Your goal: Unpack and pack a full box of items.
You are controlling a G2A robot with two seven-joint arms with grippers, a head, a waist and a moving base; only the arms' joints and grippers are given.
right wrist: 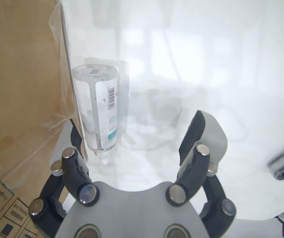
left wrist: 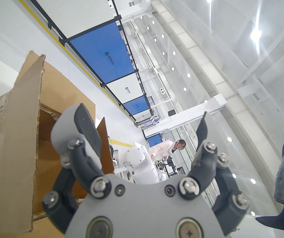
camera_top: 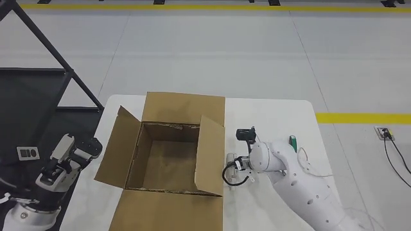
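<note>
An open cardboard box (camera_top: 209, 154) stands in the middle of the white table, flaps spread, its floor showing bare cardboard. A clear plastic bottle (right wrist: 102, 110) with a white label lies on the table against the box's outer wall (right wrist: 20, 87), cap end toward my right gripper (right wrist: 134, 134). That gripper is open just short of the bottle, one finger (right wrist: 76, 132) close to the box wall. From above, the right gripper (camera_top: 239, 165) sits low by the box's right side. My left gripper (left wrist: 143, 115) is open and holds nothing, tilted upward beside a box flap (left wrist: 22, 134); from above it (camera_top: 88, 147) hangs off the table's left edge.
Bare table top (camera_top: 282, 122) lies to the right of the box and behind it. A black metal frame (camera_top: 64, 70) stands off the table's left side. A shiny metal piece (right wrist: 283, 172) shows at the edge of the right wrist view.
</note>
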